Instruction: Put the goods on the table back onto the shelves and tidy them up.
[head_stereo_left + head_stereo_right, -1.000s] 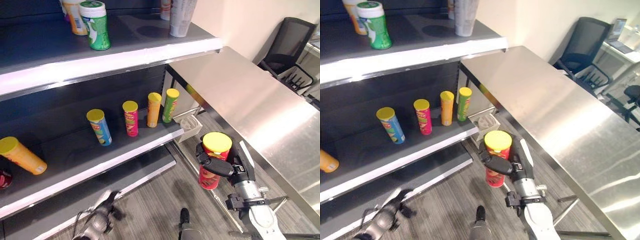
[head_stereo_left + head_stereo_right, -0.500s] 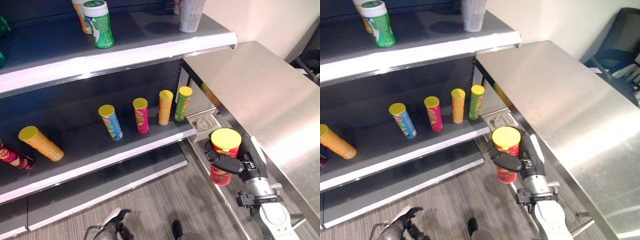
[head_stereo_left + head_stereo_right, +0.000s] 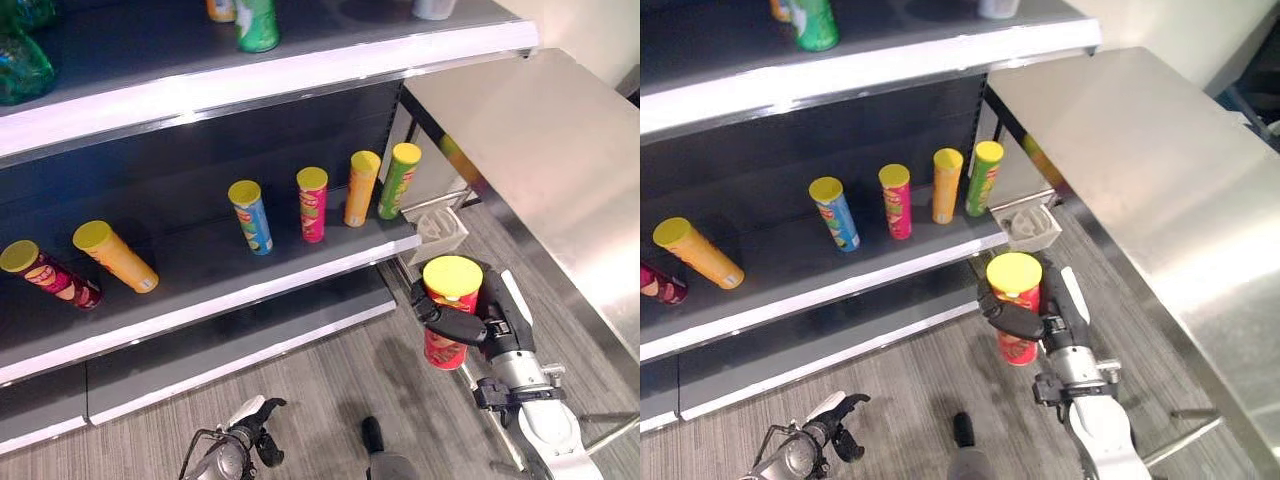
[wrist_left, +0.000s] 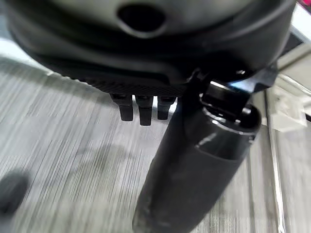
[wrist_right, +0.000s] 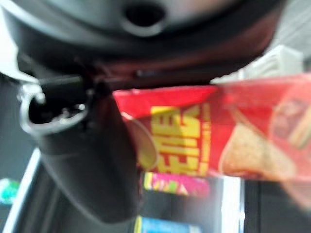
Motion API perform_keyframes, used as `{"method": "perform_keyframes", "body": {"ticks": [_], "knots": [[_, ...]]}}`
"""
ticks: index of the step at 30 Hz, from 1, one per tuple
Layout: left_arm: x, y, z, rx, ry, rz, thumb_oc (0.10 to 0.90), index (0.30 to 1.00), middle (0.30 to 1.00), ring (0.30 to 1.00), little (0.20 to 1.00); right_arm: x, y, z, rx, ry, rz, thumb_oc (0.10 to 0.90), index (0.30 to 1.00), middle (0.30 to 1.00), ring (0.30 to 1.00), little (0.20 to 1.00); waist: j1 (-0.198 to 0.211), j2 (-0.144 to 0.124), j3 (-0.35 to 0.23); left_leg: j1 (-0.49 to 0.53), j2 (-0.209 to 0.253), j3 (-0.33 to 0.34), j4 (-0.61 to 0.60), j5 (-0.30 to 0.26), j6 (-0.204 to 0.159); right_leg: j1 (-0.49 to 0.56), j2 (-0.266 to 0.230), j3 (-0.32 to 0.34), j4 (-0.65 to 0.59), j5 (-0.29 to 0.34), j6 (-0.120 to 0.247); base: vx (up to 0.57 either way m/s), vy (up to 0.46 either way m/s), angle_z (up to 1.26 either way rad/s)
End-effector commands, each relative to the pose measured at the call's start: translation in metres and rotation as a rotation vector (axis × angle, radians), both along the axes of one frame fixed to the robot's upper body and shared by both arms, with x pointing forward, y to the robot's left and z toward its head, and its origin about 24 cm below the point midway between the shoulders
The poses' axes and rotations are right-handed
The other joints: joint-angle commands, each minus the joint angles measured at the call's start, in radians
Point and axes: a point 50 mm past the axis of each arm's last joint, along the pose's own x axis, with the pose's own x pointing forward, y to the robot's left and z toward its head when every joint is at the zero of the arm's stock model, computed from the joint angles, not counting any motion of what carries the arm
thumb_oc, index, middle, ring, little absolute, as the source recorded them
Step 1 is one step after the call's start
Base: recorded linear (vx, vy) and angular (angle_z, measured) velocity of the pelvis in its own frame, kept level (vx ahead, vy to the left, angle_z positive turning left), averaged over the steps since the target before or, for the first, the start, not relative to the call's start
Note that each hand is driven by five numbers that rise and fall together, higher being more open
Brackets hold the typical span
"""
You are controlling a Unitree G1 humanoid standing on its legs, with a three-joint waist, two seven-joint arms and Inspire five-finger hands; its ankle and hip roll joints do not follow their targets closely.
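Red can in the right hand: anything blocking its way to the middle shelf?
Nothing visible. The right hand holds the red can in open air off the middle shelf's front edge, near the green can. Bare shelf lies between the standing cans.

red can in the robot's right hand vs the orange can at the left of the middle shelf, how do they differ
The red can is held upright in the right hand, off the shelf; the orange can rests on the middle shelf, untouched. The red can stands straight; so does the orange can. The red one has a red body, the other orange. Both are tall tubes with yellow lids.
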Motion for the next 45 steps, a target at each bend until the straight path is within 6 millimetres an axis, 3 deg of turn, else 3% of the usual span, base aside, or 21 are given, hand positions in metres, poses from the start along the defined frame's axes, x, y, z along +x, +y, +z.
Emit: {"method": "perform_keyframes", "body": {"ticks": [1,3,4,5,7,8,9,10,12,13,17,18,21,25,28,31,32,34,39,40,45], "knots": [[0.037,-0.006,0.030,-0.012,-0.179,-0.078,0.800,0.900,0.900,0.900,0.900,0.008,0.015,0.048,-0.045,-0.269,0.065,0.400,0.300,0.300,0.300,0.300,0.012,0.035,-0.057,0.036,-0.009,0.033,-0.018,-0.048,0.090,-0.019,0.005,0.043,-0.035,0.012,-0.015,-0.10,0.489,0.33],[0.038,0.001,0.032,0.016,-0.183,-0.087,0.800,0.900,0.900,0.900,0.900,0.007,0.016,0.045,-0.055,-0.256,0.043,0.400,0.300,0.300,0.300,0.300,0.014,0.026,-0.057,0.040,-0.075,0.036,-0.084,-0.046,0.112,-0.049,-0.041,0.046,-0.051,0.131,0.004,-0.12,0.554,0.18],[0.032,0.031,0.028,0.072,-0.161,0.026,0.800,0.900,0.900,0.900,0.900,0.007,0.020,0.045,-0.067,-0.267,0.031,0.400,0.300,0.300,0.300,0.300,0.016,0.008,-0.046,0.047,-0.135,0.074,-0.117,-0.047,0.143,-0.093,-0.073,0.010,-0.057,0.252,0.008,-0.12,0.502,0.01],[0.032,0.032,0.028,0.073,-0.161,0.027,0.800,0.900,0.900,0.900,0.900,0.007,0.021,0.045,-0.067,-0.267,0.032,0.400,0.300,0.300,0.300,0.300,0.016,0.005,-0.048,0.045,-0.138,0.077,-0.117,-0.047,0.144,-0.096,-0.075,0.013,-0.059,0.256,0.009,-0.14,0.468,-0.35],[0.022,0.051,0.022,0.090,-0.123,0.113,0.800,0.900,0.900,0.900,0.900,0.006,0.023,0.048,-0.074,-0.289,0.035,0.400,0.300,0.300,0.300,0.300,0.018,0.017,-0.036,0.045,-0.152,0.129,-0.117,-0.051,0.168,-0.094,-0.017,-0.052,-0.004,0.166,-0.011,-0.12,0.496,-0.52],[0.004,0.056,0.011,0.079,-0.066,0.155,0.800,0.900,0.900,0.900,0.900,0.006,0.024,0.048,-0.102,-0.297,0.038,0.400,0.300,0.300,0.300,0.300,0.032,0.027,-0.039,0.039,-0.159,0.149,-0.117,-0.049,0.184,-0.066,0.071,-0.054,0.038,0.055,-0.033,-0.14,0.587,-0.74],[-0.008,0.060,0.004,0.074,-0.023,0.196,0.800,0.900,0.900,0.900,0.900,0.008,0.026,0.047,-0.111,-0.293,0.044,0.400,0.300,0.300,0.300,0.300,0.042,0.029,-0.043,0.032,-0.165,0.159,-0.117,-0.046,0.194,-0.050,0.121,-0.064,0.060,-0.001,-0.049,-0.16,0.490,-0.79],[-0.024,0.063,-0.007,0.066,0.038,0.256,0.800,0.900,0.900,0.900,0.900,0.010,0.028,0.044,-0.139,-0.284,0.051,0.400,0.300,0.300,0.300,0.300,0.056,0.028,-0.054,0.018,-0.182,0.168,-0.117,-0.046,0.207,-0.026,0.221,-0.073,0.099,-0.084,-0.072,-0.14,0.316,-0.67],[-0.017,0.045,-0.007,0.066,0.024,0.153,0.800,0.900,0.900,0.900,0.900,0.010,0.032,0.042,-0.184,-0.292,0.059,0.400,0.300,0.300,0.300,0.300,0.054,0.014,-0.070,0.016,-0.231,0.150,-0.117,-0.056,0.220,-0.016,0.323,-0.024,0.108,-0.131,-0.107,0.00,0.233,-0.26],[-0.007,0.039,-0.001,0.067,-0.018,0.116,0.800,0.900,0.900,0.900,0.900,0.012,0.032,0.040,-0.169,-0.279,0.069,0.400,0.300,0.300,0.300,0.300,0.048,0.018,-0.071,0.025,-0.241,0.140,-0.117,-0.063,0.221,-0.011,0.335,0.003,0.093,-0.121,-0.109,0.11,0.125,0.28],[0.024,0.018,0.023,0.032,-0.167,0.007,0.800,0.900,0.900,0.900,0.900,0.017,0.031,0.043,-0.208,-0.310,0.047,0.400,0.300,0.300,0.300,0.300,0.072,0.006,-0.032,-0.039,-0.253,0.156,0.093,-0.100,0.188,0.060,0.281,-0.044,-0.004,-0.094,-0.131,0.10,-0.006,0.66],[0.014,0.019,0.017,0.028,-0.142,0.015,0.800,0.900,0.900,0.900,0.900,0.021,0.029,0.049,-0.244,-0.349,0.020,0.400,0.300,0.300,0.300,0.300,0.077,0.003,-0.024,-0.086,-0.199,0.179,0.184,-0.117,0.171,0.086,0.246,-0.073,-0.017,-0.100,-0.129,0.03,0.026,0.75],[0.004,0.021,0.011,0.026,-0.114,0.037,0.800,0.900,0.900,0.900,0.900,0.022,0.029,0.053,-0.264,-0.382,-0.007,0.400,0.300,0.300,0.300,0.300,0.081,0.002,-0.033,-0.089,-0.142,0.206,0.167,-0.097,0.168,0.092,0.220,-0.092,-0.024,-0.101,-0.125,0.07,0.087,0.64],[-0.008,0.028,0.006,0.069,-0.112,0.026,0.800,0.900,0.900,0.900,0.900,0.029,0.040,0.059,-0.266,-0.449,-0.014,0.400,0.300,0.300,0.300,0.300,0.115,0.021,-0.047,-0.088,0.004,0.105,0.025,0.059,0.126,0.075,0.161,-0.093,-0.009,-0.137,-0.116,0.12,0.190,-0.01],[-0.001,0.018,0.012,0.064,-0.155,-0.037,0.800,0.900,0.900,0.900,0.900,0.036,0.044,0.059,-0.275,-0.466,-0.025,0.400,0.300,0.300,0.300,0.300,0.117,0.056,-0.043,-0.098,0.058,0.085,-0.065,0.138,0.090,0.080,0.129,-0.090,-0.005,-0.153,-0.103,0.11,0.263,-0.21],[0.005,0.007,0.018,0.032,-0.186,-0.076,0.800,0.900,0.900,0.900,0.900,0.042,0.045,0.055,-0.307,-0.468,-0.074,0.400,0.300,0.300,0.300,0.300,0.119,0.104,-0.051,-0.091,0.056,0.143,-0.093,0.146,0.081,0.104,0.101,-0.096,-0.011,-0.155,-0.087,0.15,0.245,0.08],[0.005,0.006,0.018,0.031,-0.186,-0.075,0.800,0.900,0.900,0.900,0.900,0.043,0.045,0.055,-0.308,-0.469,-0.074,0.400,0.300,0.300,0.300,0.300,0.121,0.105,-0.049,-0.087,0.055,0.146,-0.093,0.144,0.081,0.108,0.101,-0.094,-0.014,-0.153,-0.087,0.31,0.429,0.13],[0.000,0.008,0.014,0.049,-0.180,-0.080,0.800,0.900,0.900,0.900,0.900,0.056,0.054,0.061,-0.277,-0.513,-0.122,0.400,0.300,0.300,0.300,0.300,0.137,0.139,-0.061,-0.070,0.013,0.166,-0.094,0.127,0.086,0.132,0.056,-0.094,-0.039,-0.122,-0.070,0.22,0.285,-0.02],[0.004,0.023,0.015,0.062,-0.203,0.038,0.800,0.900,0.900,0.900,0.900,0.084,0.074,0.074,-0.196,-0.570,-0.171,0.400,0.300,0.300,0.300,0.300,0.179,0.135,-0.047,-0.091,-0.047,0.183,-0.068,0.096,0.106,0.100,0.002,-0.081,-0.075,-0.061,-0.042,0.04,0.158,-0.10],[0.003,0.030,0.013,0.064,-0.199,0.098,0.800,0.900,0.900,0.900,0.900,0.096,0.078,0.083,-0.161,-0.592,-0.223,0.400,0.300,0.300,0.300,0.300,0.211,0.130,-0.048,-0.108,-0.064,0.184,-0.068,0.088,0.116,0.083,-0.013,-0.088,-0.094,-0.031,-0.031,-0.04,0.089,-0.03],[-0.002,0.031,0.008,0.088,-0.185,0.081,0.800,0.900,0.900,0.900,0.900,0.121,0.088,0.100,-0.074,-0.594,-0.305,0.400,0.300,0.300,0.300,0.300,0.266,0.118,-0.058,-0.126,-0.083,0.188,-0.084,0.084,0.129,0.054,-0.027,-0.097,-0.119,0.009,-0.015,0.00,0.019,0.03]]}}
